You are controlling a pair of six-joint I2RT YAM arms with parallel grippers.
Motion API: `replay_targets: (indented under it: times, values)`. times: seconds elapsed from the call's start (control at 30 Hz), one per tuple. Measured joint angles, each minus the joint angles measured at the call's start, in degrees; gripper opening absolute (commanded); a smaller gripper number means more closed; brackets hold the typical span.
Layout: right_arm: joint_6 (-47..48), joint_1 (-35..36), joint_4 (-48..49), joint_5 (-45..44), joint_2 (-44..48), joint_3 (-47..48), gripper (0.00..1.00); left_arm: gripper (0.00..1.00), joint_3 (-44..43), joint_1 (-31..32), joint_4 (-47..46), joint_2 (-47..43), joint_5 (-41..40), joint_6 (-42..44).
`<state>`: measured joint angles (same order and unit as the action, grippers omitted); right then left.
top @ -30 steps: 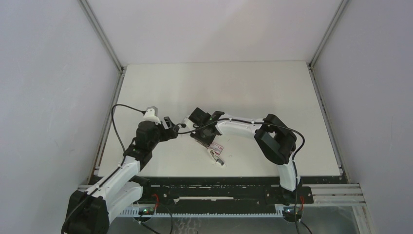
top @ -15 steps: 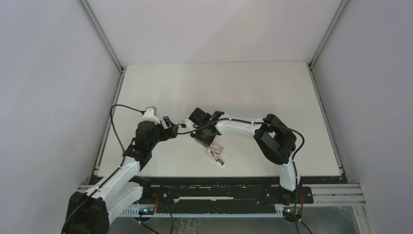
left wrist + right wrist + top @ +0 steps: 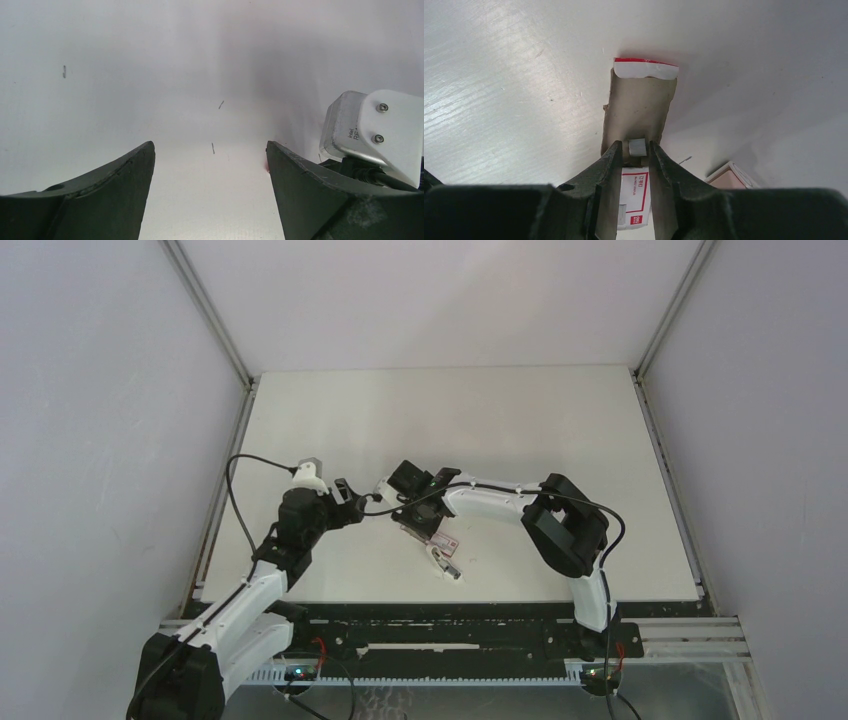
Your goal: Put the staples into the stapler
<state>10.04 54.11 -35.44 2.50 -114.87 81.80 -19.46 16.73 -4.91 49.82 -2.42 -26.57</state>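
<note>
Here the right tool [image 3: 634, 146] straddles a silvery staple block [image 3: 637, 148] over a cardboard box [image 3: 640, 102]; left tool [image 3: 210, 150] gapes.

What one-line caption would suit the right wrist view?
Right gripper flanks a staple strip at the mouth of the opened staple box.

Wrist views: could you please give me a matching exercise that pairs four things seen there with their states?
1. left end effector
2. right end effector
3. staple box
4. loose staples

A. lying open on the table
B. part open around the staple strip
C. open, holding nothing
D. scattered on the table

Pairs: 1-C, 2-B, 3-A, 4-D
</note>
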Motion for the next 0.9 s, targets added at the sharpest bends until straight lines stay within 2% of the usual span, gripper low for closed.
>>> replay_targets:
  times: [0.33,0.6,0.9]
  values:
    - [0.26,-0.11,0.26,-0.94,-1.07,0.0,0.25,0.86,0.0,0.0,0.0,0.0,0.0,0.0]
    - [0.24,-0.13,0.35,-0.5,-1.07,0.0,0.15,0.86,0.0,0.0,-0.02,-0.02,0.0,0.02]
    - [-3.89,-3.21,1.7,3.34,2.21,-0.15,0.13,0.86,0.0,0.0,-0.09,-0.31,0.09,0.07]
